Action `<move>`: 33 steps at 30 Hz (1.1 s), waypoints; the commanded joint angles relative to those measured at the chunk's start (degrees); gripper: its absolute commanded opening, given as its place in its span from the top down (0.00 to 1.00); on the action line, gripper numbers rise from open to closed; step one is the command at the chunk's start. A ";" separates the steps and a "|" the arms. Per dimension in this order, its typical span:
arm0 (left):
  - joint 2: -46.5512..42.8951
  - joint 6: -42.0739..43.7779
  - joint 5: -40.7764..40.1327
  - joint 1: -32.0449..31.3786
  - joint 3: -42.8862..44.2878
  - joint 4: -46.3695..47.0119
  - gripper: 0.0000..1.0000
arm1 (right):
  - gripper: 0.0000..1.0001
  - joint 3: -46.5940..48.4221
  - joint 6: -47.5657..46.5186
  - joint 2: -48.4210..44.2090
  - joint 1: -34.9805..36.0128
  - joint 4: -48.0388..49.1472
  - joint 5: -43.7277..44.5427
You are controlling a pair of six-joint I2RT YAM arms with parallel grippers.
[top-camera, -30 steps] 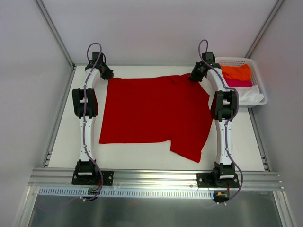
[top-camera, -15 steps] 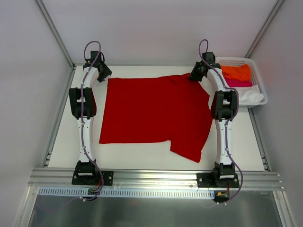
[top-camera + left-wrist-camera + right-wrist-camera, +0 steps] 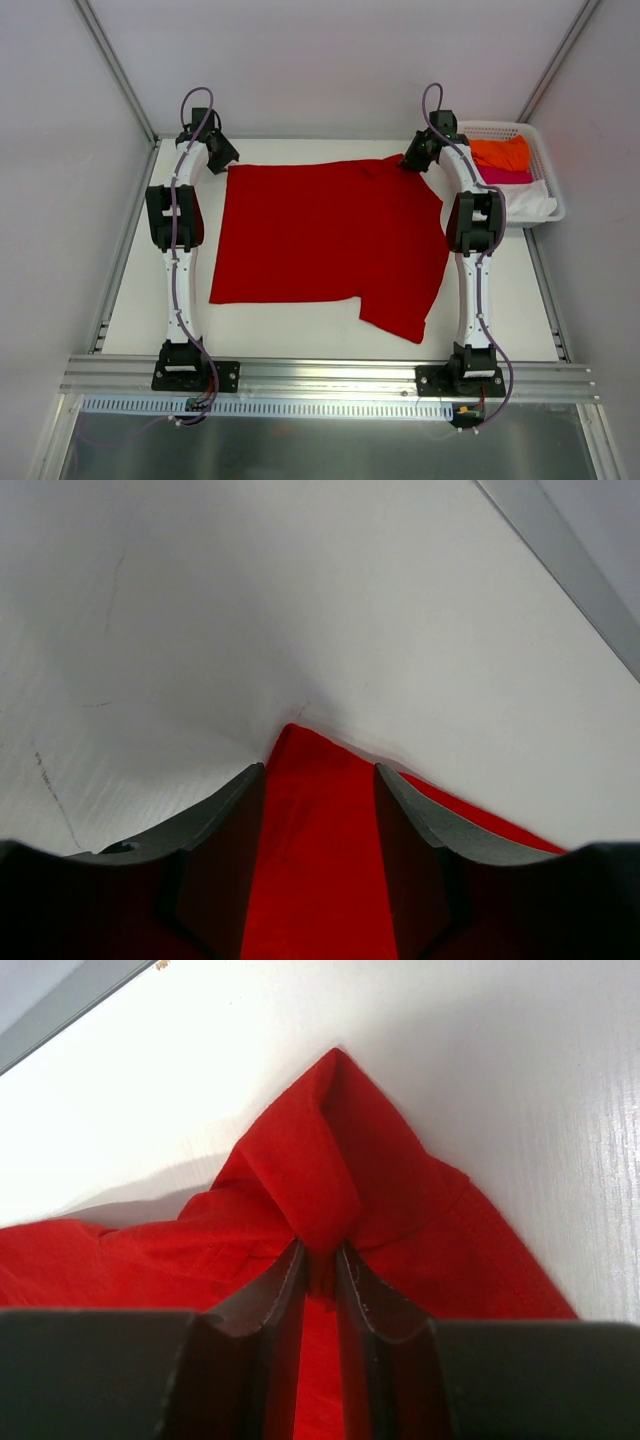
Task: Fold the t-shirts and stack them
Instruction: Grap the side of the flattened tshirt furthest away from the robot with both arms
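Red t-shirt (image 3: 320,240) lies spread flat on the white table (image 3: 300,335), btwn the two arms, filling most of the middle. One straight edge runs down the left side. A short sleeve sticks out at the near right, next to the right arm.

Left gripper (image 3: 222,155) sits at the shirt's far-left corner. In the wrist view its fingers (image 3: 215,850) stand wide apart w/ the pointed cloth corner lying in the gap, tip just past the fingertips. It has hold of nothing. Can't tell if the pads touch the fabric at all.

Right gripper (image 3: 412,160) is at the far-right corner of the shirt. Wrist view shows its fingers (image 3: 270,1300) squeezed almost together on a bunched ridge of red cloth. The fabric puckers up into a peak just beyond the tips, w/ folds fanning out to both sides. So that one is clamped tight on the shirt.

White lattice basket (image 3: 545,175) is at the far-right edge of the table, just beside the right arm. Inside it: orange t-shirt (image 3: 500,152) at the far end, pink t-shirt (image 3: 505,176) next to it, white t-shirt (image 3: 525,200) nearest. All 3 are crumpled, not folded.
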 commanded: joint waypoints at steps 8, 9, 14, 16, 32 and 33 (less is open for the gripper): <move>0.39 1.44 2.44 0.00 0.47 -0.56 0.67 | 0.82 0.45 0.18 -5.31 -0.45 0.61 -0.57; 0.47 1.53 2.09 0.00 0.29 -0.56 0.67 | 0.82 0.36 0.01 -5.48 -0.37 0.53 -0.57; 0.65 2.32 -0.72 0.09 -0.33 -1.96 0.68 | 0.82 0.01 -0.52 -5.93 -0.45 -0.09 -0.57; 0.04 2.58 -3.17 0.17 -0.68 -2.14 0.68 | 0.82 -0.17 -0.87 -6.10 -0.37 -0.35 -0.57; 3.11 0.66 -2.23 0.79 2.31 -3.29 0.55 | 0.83 0.18 -1.14 -5.84 -0.63 -0.79 -1.10; 3.63 0.22 -1.44 0.88 2.39 -3.55 0.54 | 0.83 0.27 -1.14 -5.84 -0.63 -0.79 -1.18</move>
